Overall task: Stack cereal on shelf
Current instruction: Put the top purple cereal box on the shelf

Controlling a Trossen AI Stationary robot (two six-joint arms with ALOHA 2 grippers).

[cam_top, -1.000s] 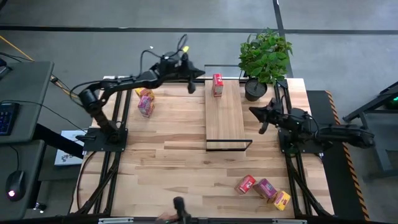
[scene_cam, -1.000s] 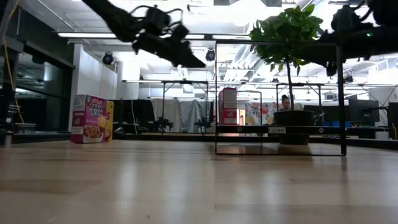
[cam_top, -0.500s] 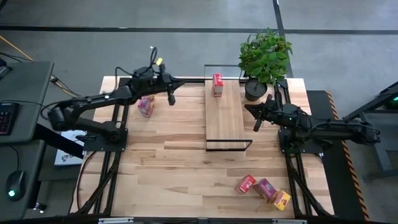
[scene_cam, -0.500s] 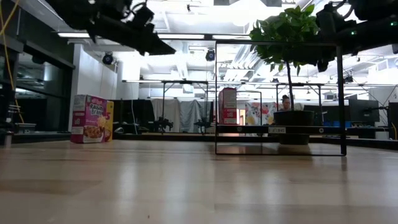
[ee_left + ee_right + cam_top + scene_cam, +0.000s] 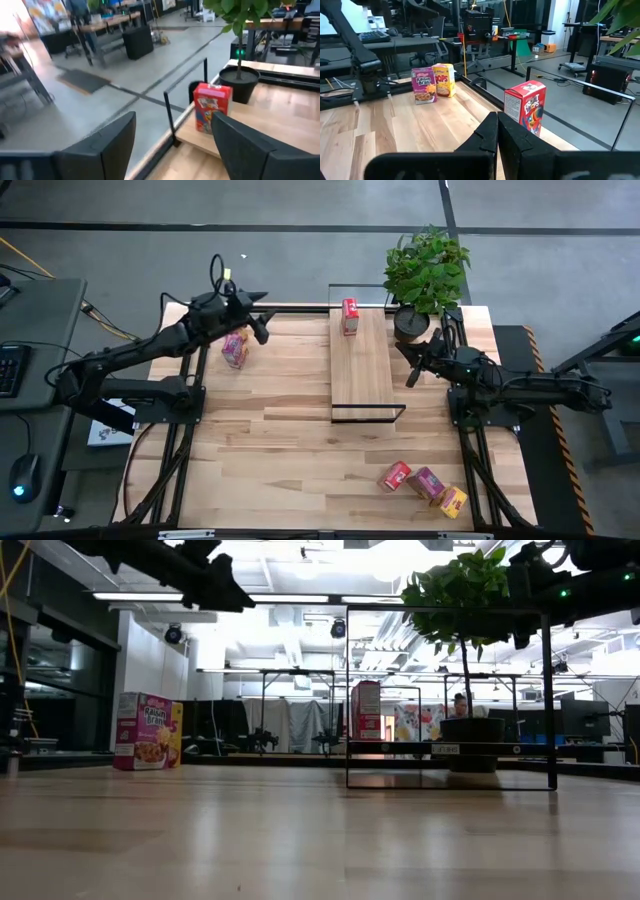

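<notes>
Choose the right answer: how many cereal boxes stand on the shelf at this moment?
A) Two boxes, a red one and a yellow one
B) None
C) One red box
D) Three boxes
C. Only one red box stands on the shelf, at its far end near the plant; the other boxes are on the table, two near the left arm and three at the near edge.

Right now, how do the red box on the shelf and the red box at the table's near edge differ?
The shelf's red box stands upright on the plank's far end; the near red box lies flat on the table. The first stands alone; the second lies beside a pink box. Both are small red cereal boxes.
</notes>
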